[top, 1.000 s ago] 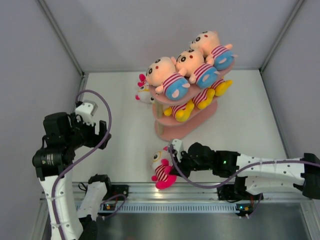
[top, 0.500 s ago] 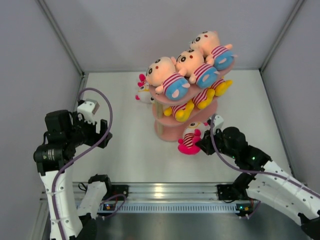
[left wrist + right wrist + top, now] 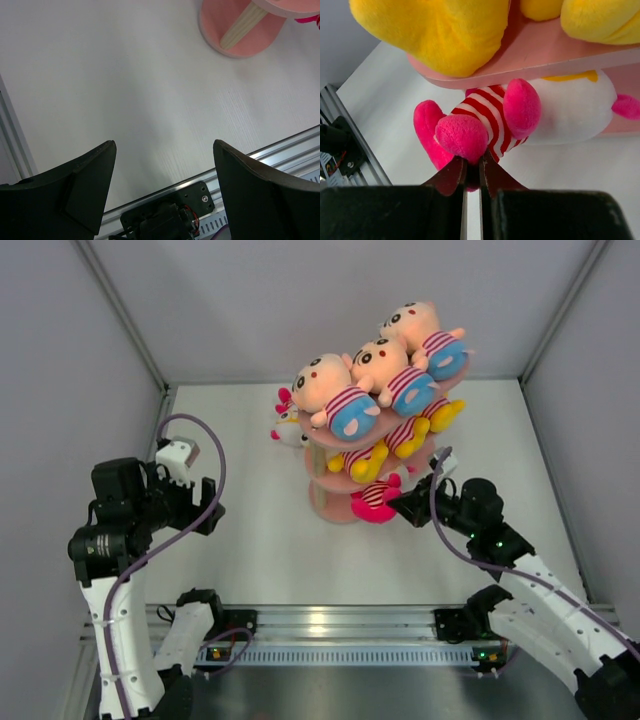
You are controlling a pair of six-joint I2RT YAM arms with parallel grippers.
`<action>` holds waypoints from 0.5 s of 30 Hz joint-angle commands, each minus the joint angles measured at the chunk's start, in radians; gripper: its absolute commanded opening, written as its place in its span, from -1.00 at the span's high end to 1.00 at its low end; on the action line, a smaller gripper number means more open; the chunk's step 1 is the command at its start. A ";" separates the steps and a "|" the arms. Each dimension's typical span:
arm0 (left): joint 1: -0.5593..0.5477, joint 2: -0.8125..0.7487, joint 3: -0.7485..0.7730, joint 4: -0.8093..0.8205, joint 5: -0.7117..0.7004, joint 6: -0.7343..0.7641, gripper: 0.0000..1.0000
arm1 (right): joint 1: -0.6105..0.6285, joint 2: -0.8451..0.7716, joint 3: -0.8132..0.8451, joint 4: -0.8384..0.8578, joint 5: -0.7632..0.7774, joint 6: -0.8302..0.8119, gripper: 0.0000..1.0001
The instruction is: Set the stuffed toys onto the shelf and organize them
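Observation:
The pink three-tier shelf [image 3: 330, 508] stands at the back middle of the table. Three peach toys with blue shorts [image 3: 335, 395] lie on its top tier and yellow toys [image 3: 372, 458] on the middle tier. My right gripper [image 3: 398, 506] is shut on a pink leg of a white, red-striped, pink-legged toy [image 3: 495, 120], whose head lies under the middle tier on the bottom board [image 3: 625, 127]. Another white toy [image 3: 287, 426] peeks out left of the shelf. My left gripper [image 3: 162, 165] is open and empty above the bare table, left of the shelf base [image 3: 240, 30].
An aluminium rail [image 3: 330, 620] with the arm bases runs along the near edge. Grey walls close in the table on the left, back and right.
My right arm carried the pink-legged toy from the table's near edge up and back to the shelf's bottom tier. The left arm barely moved.

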 commanded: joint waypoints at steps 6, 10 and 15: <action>-0.003 0.007 -0.009 0.011 0.032 0.022 -0.68 | -0.051 0.210 -0.150 0.399 -0.164 0.092 1.00; -0.003 0.006 -0.009 0.011 0.032 0.023 -0.68 | -0.085 0.269 -0.160 0.405 -0.150 0.095 1.00; -0.003 0.007 -0.011 0.011 0.038 0.027 -0.69 | -0.157 0.333 -0.109 0.254 -0.005 0.107 0.72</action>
